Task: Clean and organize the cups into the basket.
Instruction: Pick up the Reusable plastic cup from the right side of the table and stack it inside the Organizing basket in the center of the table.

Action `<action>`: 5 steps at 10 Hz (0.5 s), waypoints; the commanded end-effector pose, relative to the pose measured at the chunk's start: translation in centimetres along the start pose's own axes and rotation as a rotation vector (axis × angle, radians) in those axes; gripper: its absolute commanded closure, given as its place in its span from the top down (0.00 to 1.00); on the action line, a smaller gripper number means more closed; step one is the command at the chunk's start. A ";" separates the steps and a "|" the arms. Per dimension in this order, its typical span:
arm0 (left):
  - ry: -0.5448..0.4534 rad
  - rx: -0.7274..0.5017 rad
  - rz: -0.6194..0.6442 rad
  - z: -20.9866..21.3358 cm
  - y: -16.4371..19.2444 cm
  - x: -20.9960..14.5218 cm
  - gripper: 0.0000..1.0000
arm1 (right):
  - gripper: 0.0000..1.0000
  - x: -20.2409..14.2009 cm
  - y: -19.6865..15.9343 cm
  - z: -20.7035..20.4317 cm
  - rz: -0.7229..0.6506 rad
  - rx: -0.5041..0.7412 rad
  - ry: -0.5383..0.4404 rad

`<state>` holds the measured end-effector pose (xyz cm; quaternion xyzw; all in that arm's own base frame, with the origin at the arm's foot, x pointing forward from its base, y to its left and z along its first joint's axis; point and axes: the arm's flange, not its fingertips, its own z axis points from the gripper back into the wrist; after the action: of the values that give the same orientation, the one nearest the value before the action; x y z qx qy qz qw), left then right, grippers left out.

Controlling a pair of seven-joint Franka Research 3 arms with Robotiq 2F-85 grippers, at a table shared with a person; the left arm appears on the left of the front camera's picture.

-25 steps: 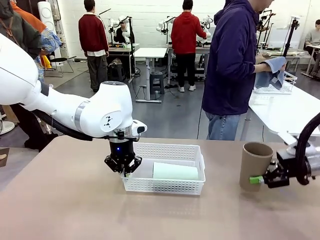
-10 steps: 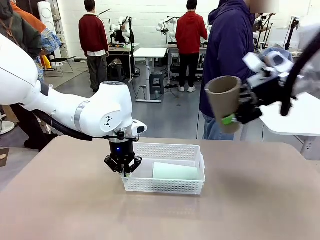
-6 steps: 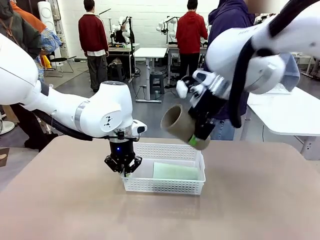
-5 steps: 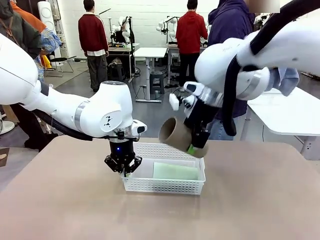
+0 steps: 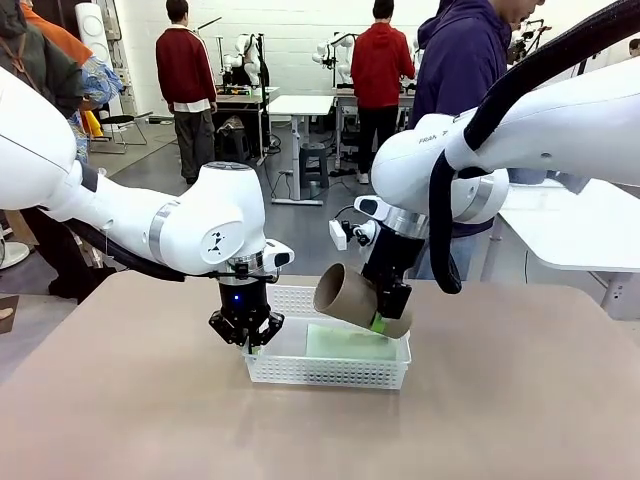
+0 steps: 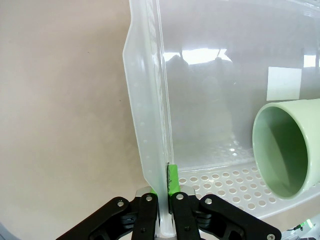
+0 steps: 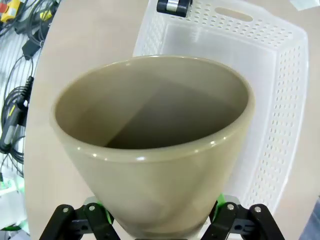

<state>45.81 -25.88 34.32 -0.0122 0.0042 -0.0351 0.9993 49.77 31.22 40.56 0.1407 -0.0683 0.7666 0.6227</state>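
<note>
Placement of the second cup, front view. The left gripper (image 5: 245, 334) is closed on the left end wall of the basket (image 5: 330, 376), one finger inside and one outside, pinning it to the bench (image 5: 150, 420). The mint cup (image 5: 350, 343) lies on its side in the basket's right part, mouth toward that gripper. The right gripper (image 5: 386, 314) is clamped on the tan cup (image 5: 348, 296) near its base. It holds the cup tilted, mouth toward picture left, in the air over the basket's right half and directly above the mint cup, touching neither.

Probable hazards:
- **Stacking:** a straight descent would set the tan cup on the mint one, where it may roll or ride over the rim.
- **Collision:** the free floor lies on the left, near the left gripper, so a shift that way risks the cup's mouth striking those fingers or the end wall.
- **Pivoting:** the grip sits low on a tapered body, so a knock could pivot the cup between the pads.
- **Early release:** letting go at this tilt may make the cup bounce.
</note>
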 end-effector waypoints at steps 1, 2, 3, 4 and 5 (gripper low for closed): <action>0.002 0.003 0.000 -0.1 0.0 -0.1 0.00 | 0.81 0.1 -3.5 -2.6 -0.029 -0.065 -0.032; 0.002 0.003 0.000 -0.1 0.0 -0.1 0.00 | 0.81 0.1 -3.7 -2.7 -0.030 -0.065 -0.034; 0.002 0.003 0.000 -0.1 0.0 -0.1 0.00 | 0.81 0.1 -4.5 -3.0 -0.030 -0.092 -0.043; 0.002 0.003 0.000 -0.1 0.0 -0.1 0.00 | 0.81 0.1 -4.9 -3.6 -0.034 -0.108 -0.051; 0.002 0.003 0.000 -0.1 0.0 -0.1 0.00 | 0.81 0.1 -5.4 -4.1 -0.033 -0.127 -0.051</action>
<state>45.81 -25.88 34.32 -0.0122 0.0042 -0.0351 0.9993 54.14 33.02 36.18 0.1319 -0.1216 0.7507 0.6359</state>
